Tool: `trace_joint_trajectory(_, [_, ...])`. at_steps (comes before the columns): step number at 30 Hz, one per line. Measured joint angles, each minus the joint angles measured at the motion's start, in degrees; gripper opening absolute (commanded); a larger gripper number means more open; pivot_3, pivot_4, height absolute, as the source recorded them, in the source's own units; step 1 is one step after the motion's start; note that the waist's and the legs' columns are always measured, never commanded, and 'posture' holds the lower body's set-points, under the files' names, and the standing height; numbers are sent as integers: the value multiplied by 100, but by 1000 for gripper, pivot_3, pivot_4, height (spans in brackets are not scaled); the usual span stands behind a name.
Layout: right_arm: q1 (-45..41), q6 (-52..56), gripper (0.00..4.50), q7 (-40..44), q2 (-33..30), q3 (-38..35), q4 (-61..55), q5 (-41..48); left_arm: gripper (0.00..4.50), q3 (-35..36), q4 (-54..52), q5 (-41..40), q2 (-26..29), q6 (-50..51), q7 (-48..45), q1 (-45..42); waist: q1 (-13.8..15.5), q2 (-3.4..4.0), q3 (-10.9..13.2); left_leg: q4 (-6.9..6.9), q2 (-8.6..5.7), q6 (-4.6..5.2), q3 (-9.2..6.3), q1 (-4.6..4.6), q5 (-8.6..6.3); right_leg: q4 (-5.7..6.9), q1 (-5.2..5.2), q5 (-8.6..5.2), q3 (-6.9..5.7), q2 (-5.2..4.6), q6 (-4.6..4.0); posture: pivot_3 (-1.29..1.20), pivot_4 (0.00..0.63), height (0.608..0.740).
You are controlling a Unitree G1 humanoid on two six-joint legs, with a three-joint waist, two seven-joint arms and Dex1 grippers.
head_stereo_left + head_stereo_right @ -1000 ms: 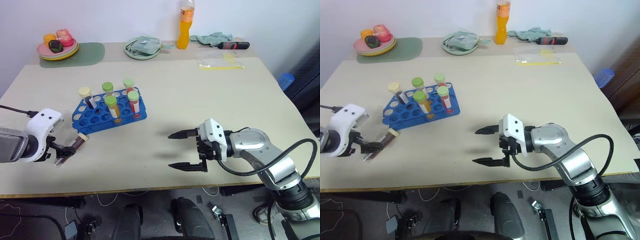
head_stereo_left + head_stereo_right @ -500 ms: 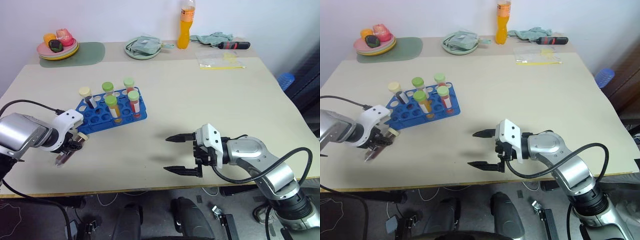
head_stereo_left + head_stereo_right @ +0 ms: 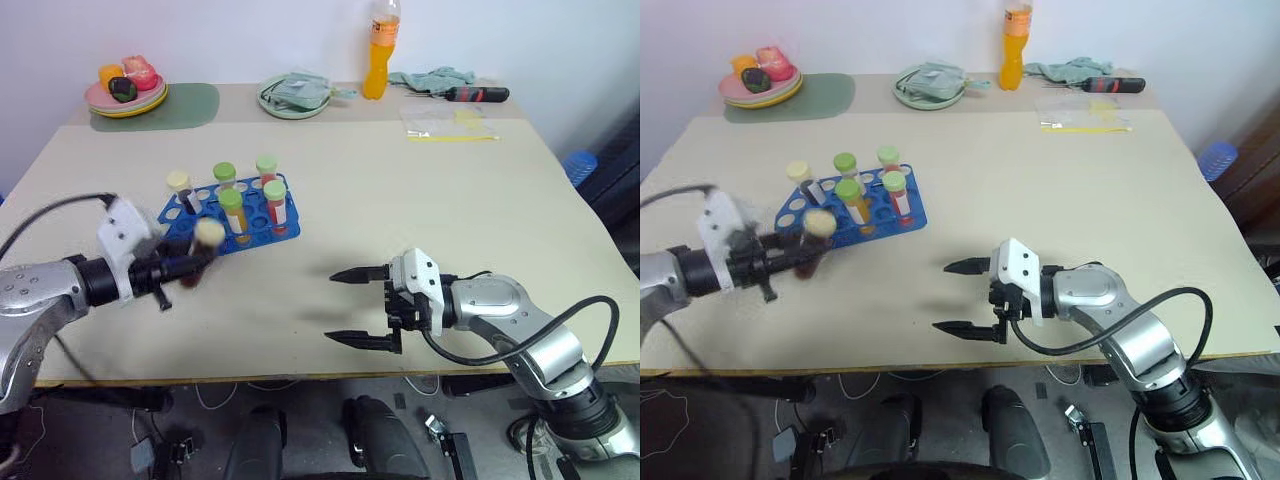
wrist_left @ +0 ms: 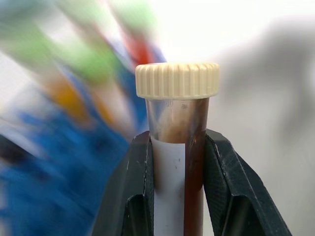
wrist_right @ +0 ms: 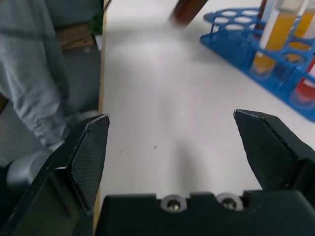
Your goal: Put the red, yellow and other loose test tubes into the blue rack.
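Observation:
The blue rack stands left of the table's middle, with several capped tubes upright in it, orange and red among them. My left gripper hovers just in front of the rack's near left corner, shut on a test tube with a cream cap and dark brown contents. The tube's cap points toward the rack, and the tube is off the table. My right gripper is open and empty near the front edge, right of the rack, its fingers wide apart.
Along the back edge lie a plate of toy food on a green mat, a plate with a cloth, an orange bottle, a screwdriver and a plastic bag.
My left gripper has shut on the tube that lay on the table, lifted it and swung it right toward the rack. The right gripper has stayed in place, open.

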Motion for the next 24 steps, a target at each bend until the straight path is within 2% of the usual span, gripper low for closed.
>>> trace_joint_trajectory(1, [-2, -7, 4500, -34, 31, 0, 86, -10, 755, 116, -23, 151, -462, -212, 502, -117, 4, 1, -1, 2, -1, 0, 1, 2, 0, 0, 4, 0, 1, -2, 1, 0, 150, 740])
trace_joint_trajectory(4, [-2, -28, 4500, -97, 89, 1, 250, -63, 755, 68, -132, 910, -1382, -965, 1580, 28, -15, -6, -6, 1, -2, 4, 5, 2, -3, -4, 4, 3, 6, -5, 3, 0, 150, 740])
trace_joint_trajectory(7, [-11, -29, 4500, -131, 193, 2, 337, -67, 755, -352, -99, 1815, -2060, -1686, 2351, 213, 14, -7, -6, -3, -3, 4, 2, 2, -3, -3, 2, 4, 3, -5, 3, 0, 150, 740])
trace_joint_trajectory(10, [-127, -30, 4500, -136, 271, 35, 358, -95, 755, -834, 140, 2430, -2500, -2390, 2725, 215, 33, -8, -8, 3, -6, 4, 3, 1, -3, -2, 5, 5, 3, -6, 4, 0, 150, 740])
trace_joint_trajectory(14, [-183, -76, 4500, -131, 305, 36, 441, -134, 755, -1270, 710, 2787, -2783, -3009, 2829, 178, 25, -9, -8, 1, -5, 4, 1, 2, -3, -2, 6, 5, 2, -3, 3, 0, 150, 740])
trace_joint_trajectory(20, [-183, -112, 4500, -168, 304, 35, 472, -177, 755, -1340, 1461, 2888, -2800, -3446, 2834, -68, 4, -9, -8, 1, -4, 4, 1, 3, -3, -1, 5, 5, 2, -1, 3, 0, 150, 740])
trace_joint_trajectory(24, [-181, -112, 4500, -200, 303, 34, 471, -177, 755, -1334, 1602, 2901, -2772, -3580, 2828, -113, 9, -9, -9, 1, -4, 4, 1, 3, -3, 0, 5, 5, 2, -2, 4, 0, 150, 740])
